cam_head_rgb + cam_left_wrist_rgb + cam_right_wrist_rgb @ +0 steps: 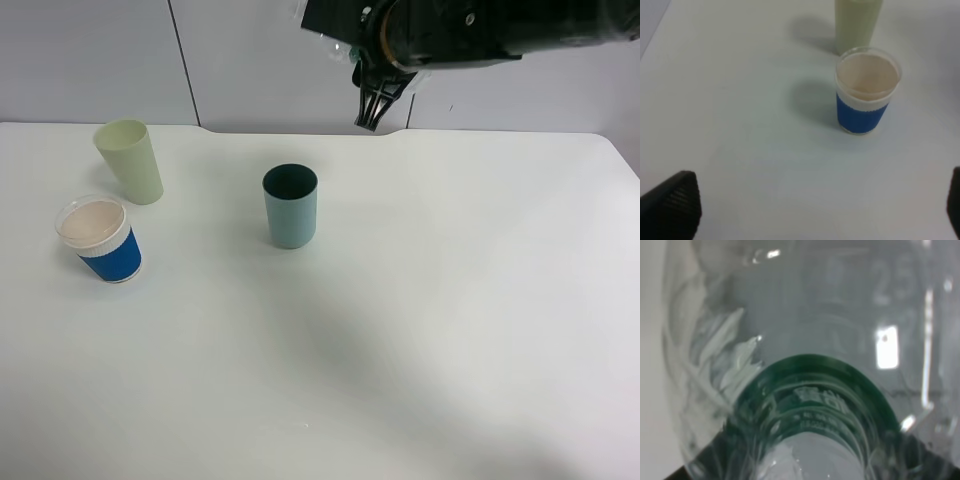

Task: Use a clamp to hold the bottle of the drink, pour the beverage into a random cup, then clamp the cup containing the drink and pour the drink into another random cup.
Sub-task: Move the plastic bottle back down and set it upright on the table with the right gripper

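Left gripper (815,207) is wide open and empty, seen only by its wrist camera. Blue-sleeved cup (100,240) is nearest, at 9 o'clock of upright teal tumbler (290,205). Pale green tumbler (130,160) is at 10. Right gripper (368,95) hangs aloft at 1 o'clock, clamped on bottle (790,300). Green cap (815,385) shows clearly only in right wrist view.

Clear plastic bottle (805,315) close up, edge to edge — green cap (815,385) curved across it, bright glints

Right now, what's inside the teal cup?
Teal cup shows only its dark inner wall. The near rim hides the bottom, so liquid can't be confirmed.
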`<action>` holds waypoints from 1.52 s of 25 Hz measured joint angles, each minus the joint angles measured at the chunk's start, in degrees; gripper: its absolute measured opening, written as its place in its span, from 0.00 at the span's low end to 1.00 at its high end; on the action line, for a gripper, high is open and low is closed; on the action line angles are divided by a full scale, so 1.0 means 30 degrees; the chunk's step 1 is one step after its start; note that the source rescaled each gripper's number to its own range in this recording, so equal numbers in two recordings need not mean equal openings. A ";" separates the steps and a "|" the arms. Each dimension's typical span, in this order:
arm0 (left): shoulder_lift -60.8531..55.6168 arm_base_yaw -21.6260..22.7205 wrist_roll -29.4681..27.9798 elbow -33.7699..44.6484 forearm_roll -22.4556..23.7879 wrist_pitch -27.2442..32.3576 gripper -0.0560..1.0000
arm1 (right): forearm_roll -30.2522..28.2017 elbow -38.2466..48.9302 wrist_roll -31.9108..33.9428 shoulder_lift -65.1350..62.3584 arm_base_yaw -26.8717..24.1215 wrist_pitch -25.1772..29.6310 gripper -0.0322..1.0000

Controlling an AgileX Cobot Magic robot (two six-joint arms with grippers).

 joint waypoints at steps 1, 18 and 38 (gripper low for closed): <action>0.0000 0.0000 0.0000 0.0000 0.0000 0.0000 1.00 | 0.0698 0.0000 0.0000 -0.0492 -0.0045 0.0153 0.04; 0.0000 0.0000 0.0000 0.0000 0.0000 0.0000 1.00 | 1.3257 0.1270 -0.2151 -0.5416 -0.3505 -0.2212 0.04; 0.0000 0.0000 0.0000 0.0000 0.0000 0.0000 1.00 | 1.9846 1.3541 -0.7035 -0.7370 -0.8314 -2.0347 0.04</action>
